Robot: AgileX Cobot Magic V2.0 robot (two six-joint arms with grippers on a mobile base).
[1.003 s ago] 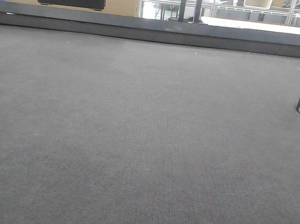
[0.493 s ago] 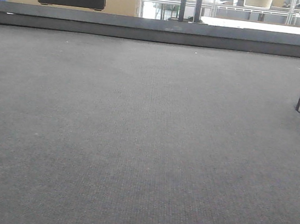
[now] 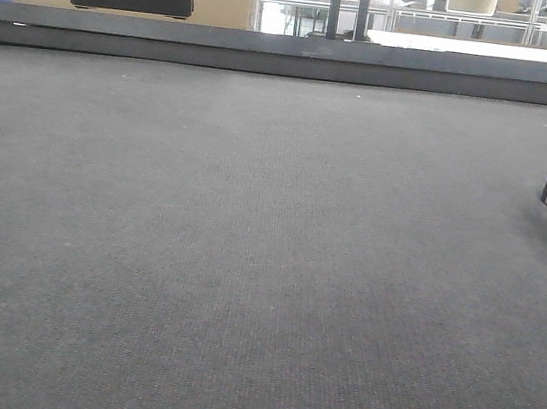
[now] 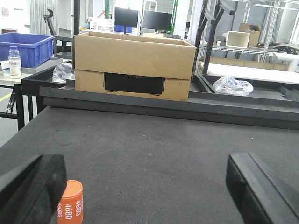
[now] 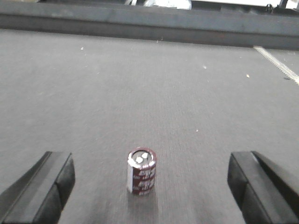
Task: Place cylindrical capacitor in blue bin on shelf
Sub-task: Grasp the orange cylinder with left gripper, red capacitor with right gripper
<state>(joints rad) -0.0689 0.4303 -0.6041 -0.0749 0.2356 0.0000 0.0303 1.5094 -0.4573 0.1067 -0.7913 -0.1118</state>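
My right gripper gapes wide before the stubby, dark-sleeved cylindrical capacitor, not yet grasped; pickup and binning remain.

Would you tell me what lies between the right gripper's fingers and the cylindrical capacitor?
Only bare dark mat, seen in the right wrist view: the cylindrical capacitor stands upright between the fingers of the open right gripper, touching neither.
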